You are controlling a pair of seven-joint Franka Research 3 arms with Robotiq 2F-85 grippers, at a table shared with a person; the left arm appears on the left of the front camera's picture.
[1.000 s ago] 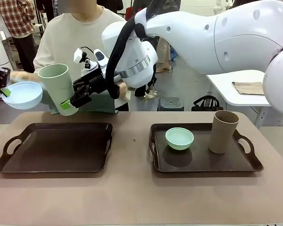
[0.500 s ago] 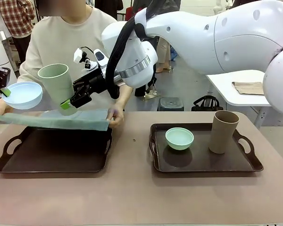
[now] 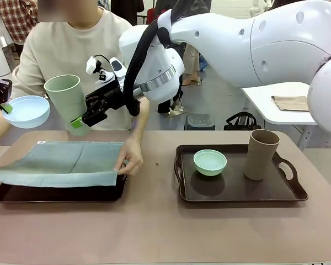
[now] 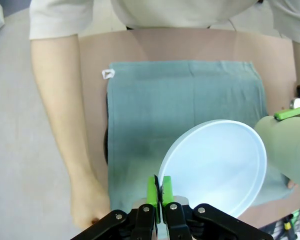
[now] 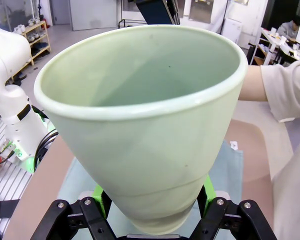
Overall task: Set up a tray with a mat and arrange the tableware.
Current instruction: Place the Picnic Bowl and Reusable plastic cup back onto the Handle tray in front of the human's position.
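— Jaws, left arm?
— Clenched on the rim of the pale blue bowl (image 3: 26,110), green pads (image 4: 152,190) pinching its edge; the bowl hangs in the air above the mat (image 3: 60,163), open side facing up.
— Jaws, right arm?
— Grasping the pale green tumbler (image 3: 69,99) at its base, mouth upward and leaning, raised over the mat's far edge. Bowl and tumbler are near each other, not touching.
— Mat, position?
— Grey-green cloth spread over the left tray (image 3: 60,194). Its far edge runs along the tray's far rim; the tray's near rim shows dark below the cloth's near edge. One person's hand (image 3: 131,160) pinches the near corner toward the middle of the worktop (image 3: 154,232); the other hand (image 4: 90,200) is at the opposite near corner.
— Right tray (image 3: 237,200)?
— Mint green bowl (image 3: 210,162) left of centre; tan-brown tumbler (image 3: 261,154) upright near the right handle, apart from the bowl. Bare tray floor along the near side.
— Open room?
— Bare worktop between the two trays and along the whole near strip.
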